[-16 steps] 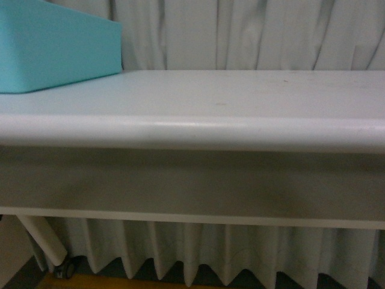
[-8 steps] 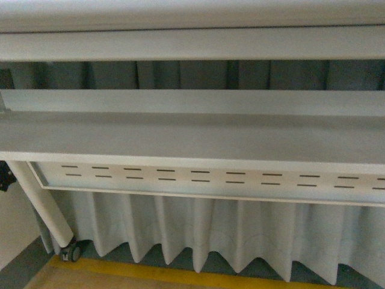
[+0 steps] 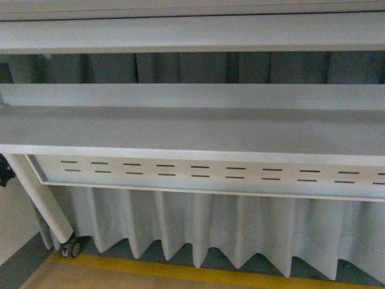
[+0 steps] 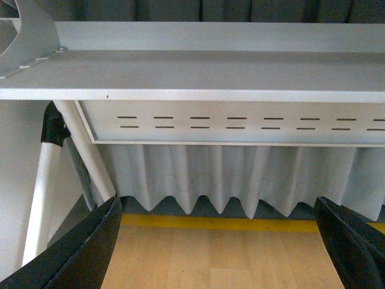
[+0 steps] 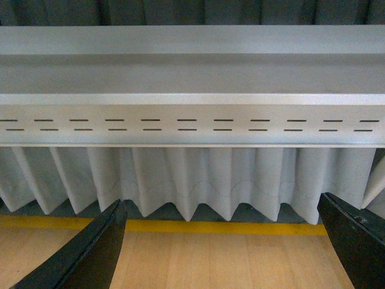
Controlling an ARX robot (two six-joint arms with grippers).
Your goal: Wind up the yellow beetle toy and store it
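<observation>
Both arms low, below tabletop, likely parked. Left gripper and right gripper jaws wide apart, holding nothing. Yellow beetle toy not in any view, probably up on table. Slotted panel, pleated curtain, wood floor, yellow line.

Light is soft, even and dim, with a cool grey cast. The gap under the table is fairly evenly lit. The front view is slightly hazy; both wrist views are sharper, their near corners blurred dark.
</observation>
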